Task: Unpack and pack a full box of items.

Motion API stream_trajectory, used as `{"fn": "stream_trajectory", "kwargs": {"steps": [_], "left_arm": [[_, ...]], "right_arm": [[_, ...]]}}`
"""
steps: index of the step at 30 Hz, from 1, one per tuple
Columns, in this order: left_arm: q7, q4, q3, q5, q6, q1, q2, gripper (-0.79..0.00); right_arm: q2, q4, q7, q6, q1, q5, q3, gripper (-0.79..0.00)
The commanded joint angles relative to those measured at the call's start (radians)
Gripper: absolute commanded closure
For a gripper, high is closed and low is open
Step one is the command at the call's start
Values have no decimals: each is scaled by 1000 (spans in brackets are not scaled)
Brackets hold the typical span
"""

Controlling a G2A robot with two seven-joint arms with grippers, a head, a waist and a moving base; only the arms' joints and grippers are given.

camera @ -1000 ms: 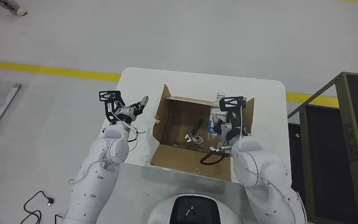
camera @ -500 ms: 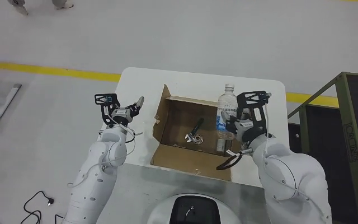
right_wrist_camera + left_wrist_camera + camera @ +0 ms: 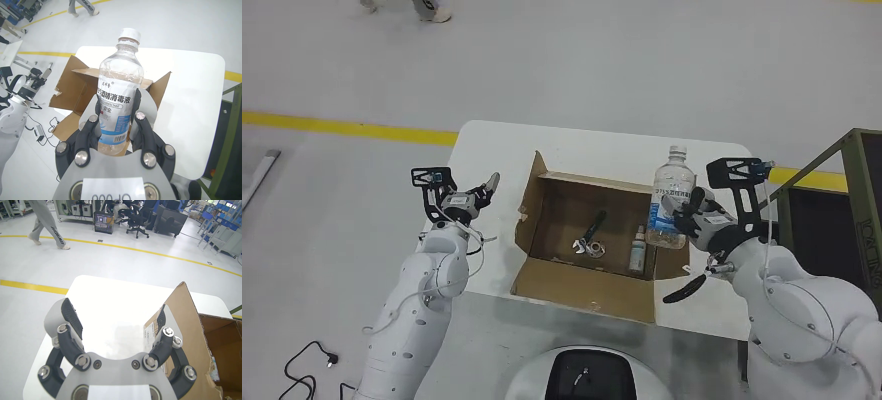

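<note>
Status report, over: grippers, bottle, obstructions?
Right gripper shut on clear bottle, over right side of box. Left gripper open, left of box. Wrench, small bottle inside; nothing blocking.

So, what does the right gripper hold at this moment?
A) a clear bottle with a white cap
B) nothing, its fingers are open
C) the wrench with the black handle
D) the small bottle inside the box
A: the right gripper is shut on the clear bottle, with a finger pressed against each side of its label.
</note>
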Motion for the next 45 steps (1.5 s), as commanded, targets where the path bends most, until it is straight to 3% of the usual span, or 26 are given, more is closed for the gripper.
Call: {"fn": "stream_trajectory", "kwargs": {"steps": [1,12,28,37,45], "left_arm": [[0,0,0,0,0,0,0,-785],[0,0,0,0,0,0,0,-785],[0,0,0,0,0,0,0,-785],[0,0,0,0,0,0,0,-785],[0,0,0,0,0,0,0,-785]], "right_arm": [[0,0,0,0,0,0,0,0],[6,0,-36,-20,-52,12,37,0],[44,0,123,-101,-61,154,336,0],[58,0,137,-122,-198,204,447,0],[63,0,83,-152,-356,200,470,0]]}}
